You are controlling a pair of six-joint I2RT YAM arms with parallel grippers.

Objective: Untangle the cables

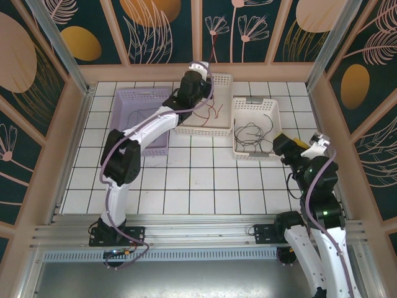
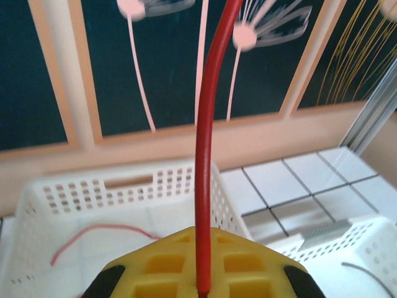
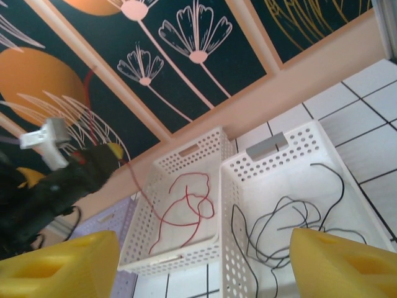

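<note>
Left gripper: reached out over the middle white basket at the far edge of the tiled table. In the left wrist view its yellow fingers are clamped on a red cable, which rises straight up from between them and bends toward the back wall.
Right gripper: near the right edge of the table, just beside the near right corner of the right white basket. Its yellow fingers stand wide apart with nothing between them.
Red cables: loose loops on the floor of the middle white basket (one strand runs up from them to the left gripper).
Black cables: a loose tangle inside the right white basket, with one end curving toward its far right corner.
Lilac basket: at the far left of the table, just beside the middle white basket. A thin dark cable lies in it, its colour hard to tell.
White baskets: side by side, the right one set a little nearer to the arms.
</note>
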